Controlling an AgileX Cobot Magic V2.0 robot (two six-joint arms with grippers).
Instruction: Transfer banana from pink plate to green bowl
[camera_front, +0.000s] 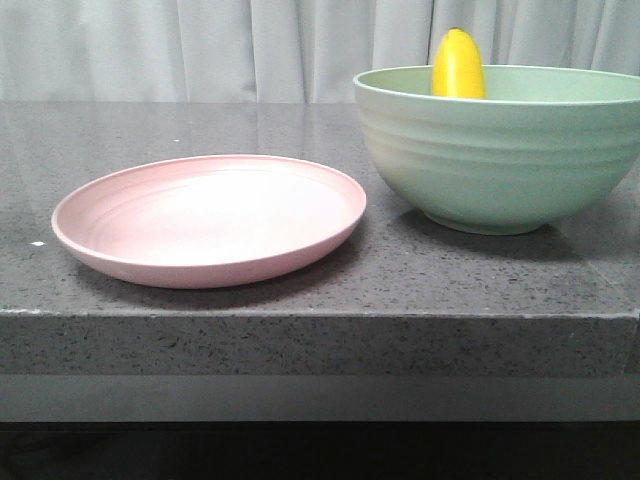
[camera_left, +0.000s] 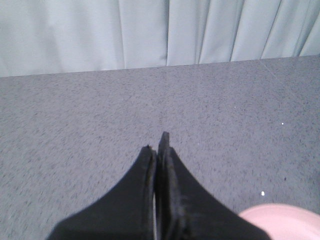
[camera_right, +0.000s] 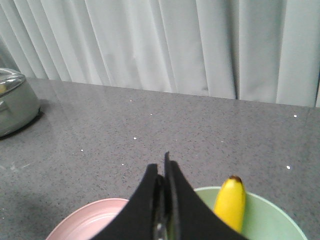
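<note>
You have one banana (camera_front: 458, 65), standing on end inside the one green bowl (camera_front: 500, 160), just beside the single bare pink plate (camera_front: 208, 220) on the bench (camera_front: 300, 300). Your left gripper (camera_left: 157, 150) and right gripper (camera_right: 162, 170) are both closed, holding nothing.

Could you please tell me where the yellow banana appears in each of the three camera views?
Front view: the bright yellow banana pokes above the rim of the pale mint-green ridged bowl, upper right.
Left wrist view: not in it.
Right wrist view: low, right of centre, inside the bowl.
Shared landmark: the shallow pale pink plate.
</note>
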